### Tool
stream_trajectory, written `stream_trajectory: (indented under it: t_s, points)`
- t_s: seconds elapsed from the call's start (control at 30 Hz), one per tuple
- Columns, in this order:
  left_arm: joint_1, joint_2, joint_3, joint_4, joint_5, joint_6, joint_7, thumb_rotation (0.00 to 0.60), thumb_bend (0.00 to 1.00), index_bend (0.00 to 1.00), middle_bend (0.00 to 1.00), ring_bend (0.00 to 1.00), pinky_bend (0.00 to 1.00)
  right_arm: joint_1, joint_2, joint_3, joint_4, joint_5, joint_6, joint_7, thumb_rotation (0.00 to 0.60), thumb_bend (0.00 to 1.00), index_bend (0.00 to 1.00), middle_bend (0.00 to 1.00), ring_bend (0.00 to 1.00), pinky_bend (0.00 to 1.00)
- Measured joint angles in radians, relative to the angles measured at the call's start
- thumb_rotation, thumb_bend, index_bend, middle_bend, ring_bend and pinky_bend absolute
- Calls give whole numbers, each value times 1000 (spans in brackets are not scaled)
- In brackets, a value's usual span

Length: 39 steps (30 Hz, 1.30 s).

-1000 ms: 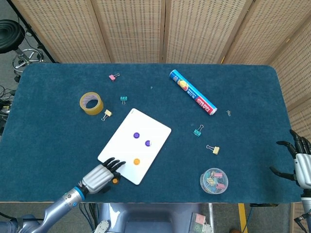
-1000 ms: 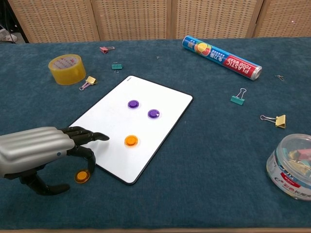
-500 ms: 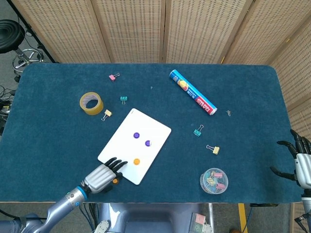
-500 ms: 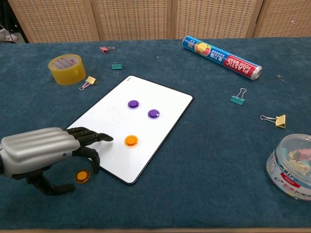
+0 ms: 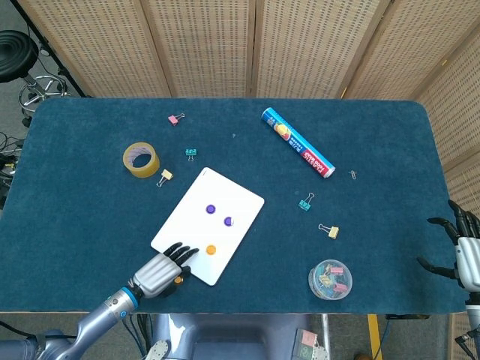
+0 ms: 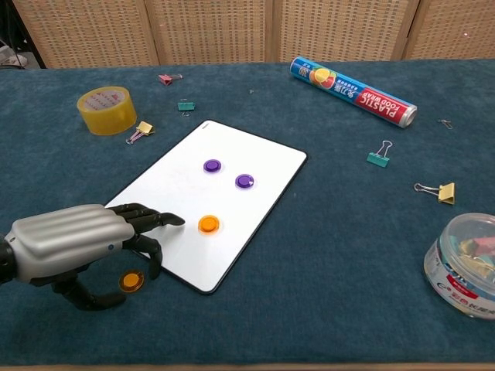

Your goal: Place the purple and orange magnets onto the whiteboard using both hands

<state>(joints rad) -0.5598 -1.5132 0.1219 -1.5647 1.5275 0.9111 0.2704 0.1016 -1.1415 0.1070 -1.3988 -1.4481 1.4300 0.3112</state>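
The whiteboard (image 5: 191, 217) (image 6: 178, 185) lies tilted in the middle of the blue table. On it sit two purple magnets (image 5: 211, 209) (image 6: 212, 165), (image 5: 229, 221) (image 6: 245, 181) and one orange magnet (image 5: 211, 249) (image 6: 208, 224). A second orange magnet (image 6: 131, 280) (image 5: 178, 280) lies on the cloth just off the board's near corner. My left hand (image 5: 160, 271) (image 6: 81, 247) hovers over that magnet, fingers spread and partly curled around it, holding nothing. My right hand (image 5: 459, 247) hangs open past the table's right edge.
A yellow tape roll (image 5: 140, 160) (image 6: 107, 110) sits at the left. A plastic food wrap tube (image 5: 298, 142) (image 6: 353, 79) lies at the back. A clear tub of clips (image 5: 330, 278) (image 6: 468, 264) stands near right. Several binder clips are scattered about, among them (image 6: 378, 155).
My left hand has crept slightly forward and right, its fingertips reaching further over the board's near edge. The loose orange magnet has stayed put. The right hand has not moved.
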Motion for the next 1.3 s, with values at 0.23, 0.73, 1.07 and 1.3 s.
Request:
stream_trajectory:
  t_s: [0.23,0.73,1.07,1.3]
  points:
    - [1,-5,-7,5,-12,1,6,600,345,417,0,0,0,0,1,1,0,2,0,1,600,0,271,0,0,0]
    - [4,-5,-6,6,-20,6,13,600,353,502,0,0,0,-1,2,2,1,3,-1,3,600,0,271,0,0,0]
    - [7,9,-6,-8,-13,21,15,600,353,520,0,0,0,-1,1,2,0,3,-1,0,600,0,271,0,0,0]
    - [8,13,-8,-11,-16,22,18,600,354,520,0,0,0,-1,1,2,0,4,-2,-2,600,0,271,0,0,0]
